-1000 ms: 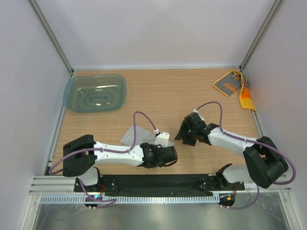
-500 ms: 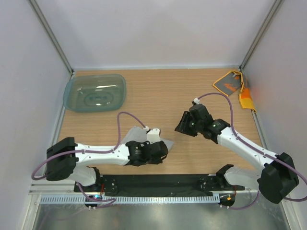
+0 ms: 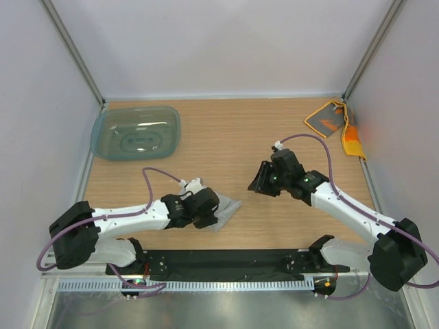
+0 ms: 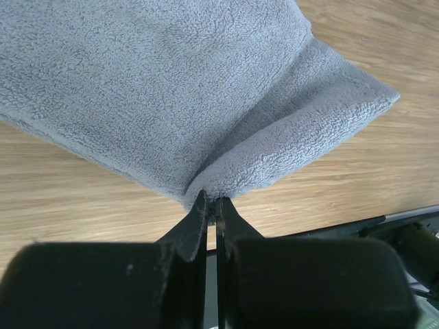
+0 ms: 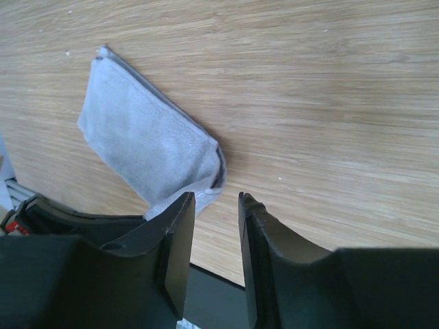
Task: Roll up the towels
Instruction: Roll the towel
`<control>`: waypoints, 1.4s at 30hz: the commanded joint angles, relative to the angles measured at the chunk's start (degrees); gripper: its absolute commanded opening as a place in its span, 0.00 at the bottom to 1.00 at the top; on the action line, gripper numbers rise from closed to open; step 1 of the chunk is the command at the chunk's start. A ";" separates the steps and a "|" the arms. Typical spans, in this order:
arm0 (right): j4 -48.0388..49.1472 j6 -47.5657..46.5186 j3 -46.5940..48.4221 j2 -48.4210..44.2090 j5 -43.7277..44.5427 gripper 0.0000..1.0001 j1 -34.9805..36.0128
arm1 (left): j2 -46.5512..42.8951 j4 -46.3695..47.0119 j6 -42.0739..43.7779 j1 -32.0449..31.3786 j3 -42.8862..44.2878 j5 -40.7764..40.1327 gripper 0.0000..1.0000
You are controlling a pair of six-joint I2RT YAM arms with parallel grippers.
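L claw [image 4: 211, 200] pulled left, pinching grey towel [image 4: 171, 89]; R claw [image 5: 216, 200] spread; tub [image 3: 110, 140] beyond.

Both arms same build: left arm [image 3: 130, 218], right arm [image 3: 346, 205]. Links are white moulded shells, smooth and rounded. Joint housings are black and blocky, the biggest at the elbow. Wrists are black too. One purple cable [image 3: 156, 172] per arm, thin, running out to a small white plug [image 3: 194, 184] on top of the wrist. Bases sit on a black plate [image 3: 226, 264] along the near edge; the fittings on it are too small to make out.

The left gripper [image 4: 211, 208] is matte black, with a wide block body and two fingers [image 4: 193, 227] tapering to thin blade tips. The right gripper [image 5: 216, 205] is the same black, its fingers [image 5: 175, 236] having flat inner faces and rounded outer edges.
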 commanded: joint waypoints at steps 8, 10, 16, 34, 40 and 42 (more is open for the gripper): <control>13.82 -0.91 -1.80 1.06 -13.48 0.31 3.48 | -1.15 -4.44 -5.13 2.75 -0.83 3.13 0.00; 16.19 -1.09 -2.24 2.20 -14.54 0.31 5.32 | -2.03 -5.85 -6.28 3.37 -1.10 3.91 0.00; 23.66 -1.00 -4.34 6.32 -17.08 0.29 8.84 | -1.68 -8.49 -7.08 3.63 -0.65 3.21 0.00; 43.18 1.98 -7.78 19.60 -23.51 0.28 10.60 | 2.09 -5.85 -7.87 3.81 -2.59 3.92 0.00; 44.50 1.20 -7.86 21.80 -24.04 0.28 10.69 | 2.80 -5.85 -7.70 3.72 -2.68 3.57 0.00; 45.11 0.84 -8.22 22.59 -23.86 0.28 10.69 | 2.63 -6.03 -7.70 3.81 -2.76 3.48 0.00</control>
